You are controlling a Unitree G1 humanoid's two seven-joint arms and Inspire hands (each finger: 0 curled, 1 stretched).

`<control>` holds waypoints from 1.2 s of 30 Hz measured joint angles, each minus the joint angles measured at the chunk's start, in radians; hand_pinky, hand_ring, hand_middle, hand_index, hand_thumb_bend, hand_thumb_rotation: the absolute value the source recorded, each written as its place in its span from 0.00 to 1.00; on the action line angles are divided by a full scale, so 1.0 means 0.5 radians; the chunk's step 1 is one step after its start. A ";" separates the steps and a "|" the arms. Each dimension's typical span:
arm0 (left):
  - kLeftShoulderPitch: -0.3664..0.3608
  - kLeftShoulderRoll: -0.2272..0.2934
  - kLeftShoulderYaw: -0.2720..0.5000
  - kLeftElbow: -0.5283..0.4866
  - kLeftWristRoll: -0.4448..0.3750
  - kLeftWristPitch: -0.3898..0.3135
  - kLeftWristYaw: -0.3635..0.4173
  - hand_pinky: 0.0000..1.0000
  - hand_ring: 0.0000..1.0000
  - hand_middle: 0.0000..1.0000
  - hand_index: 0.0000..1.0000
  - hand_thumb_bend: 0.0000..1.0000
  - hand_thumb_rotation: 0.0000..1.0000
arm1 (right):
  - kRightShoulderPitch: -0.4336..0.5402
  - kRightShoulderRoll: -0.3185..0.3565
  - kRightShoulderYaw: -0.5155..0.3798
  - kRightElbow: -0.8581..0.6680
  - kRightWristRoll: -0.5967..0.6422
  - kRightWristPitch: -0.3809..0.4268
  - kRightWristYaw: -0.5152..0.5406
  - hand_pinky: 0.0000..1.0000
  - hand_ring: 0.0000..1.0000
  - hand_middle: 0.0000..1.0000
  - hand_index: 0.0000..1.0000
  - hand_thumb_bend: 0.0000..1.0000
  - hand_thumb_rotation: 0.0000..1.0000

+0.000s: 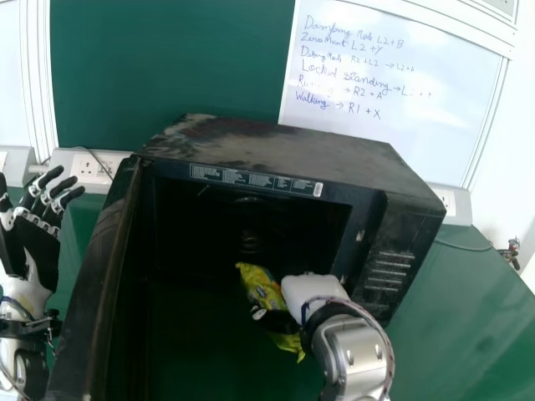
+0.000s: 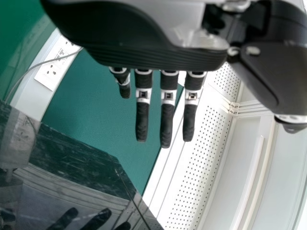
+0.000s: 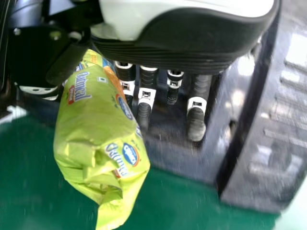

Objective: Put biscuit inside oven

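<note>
"Green panelling (image 1: 171, 71) backs the scene, with a whiteboard (image 1: 401, 79) of handwritten notes at the upper right of the head view. What carries the oven?"

"A green counter (image 1: 456, 305), showing at the lower right. White wall sockets (image 1: 90, 167) sit at the upper left, and the dark microwave oven (image 1: 292, 146) fills the middle, its door (image 1: 100, 267) swung open towards the lower left."

"And the biscuit packet (image 3: 98, 129)?"

"At the mouth of the oven, low in the centre of the head view. Its upper end points into the cavity; most of the yellow-green wrapper hangs before the front frame, over the counter."

"How does the right hand (image 3: 182, 45) have it?"

"Pinched, with the thumb clamping the packet against the side of the hand, while the fingers reach down fairly straight beside it. The left hand (image 1: 40, 251) is at the left edge, fingers spread, holding nothing."

"So which step is this?"

"Insertion, it seems, with the packet about to cross the threshold. The next move calls for the right hand to carry it forward, clear of the lower lip, then lower it to the oven floor and loosen the thumb. The trailing end of the wrapper might catch on the frame."
</note>
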 measured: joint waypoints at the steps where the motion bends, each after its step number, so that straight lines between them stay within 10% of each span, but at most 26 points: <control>1: 0.000 0.000 0.000 -0.001 0.001 0.000 0.002 0.66 0.66 0.66 0.70 0.77 0.61 | -0.020 -0.006 0.000 0.020 0.008 0.000 -0.009 0.14 0.21 0.47 0.70 0.57 0.00; 36: 0.042 -0.016 -0.001 0.001 0.016 -0.017 -0.012 0.69 0.68 0.67 0.70 0.73 0.62 | -0.366 -0.060 0.092 0.616 0.126 0.214 -0.383 0.14 0.22 0.47 0.75 0.56 0.00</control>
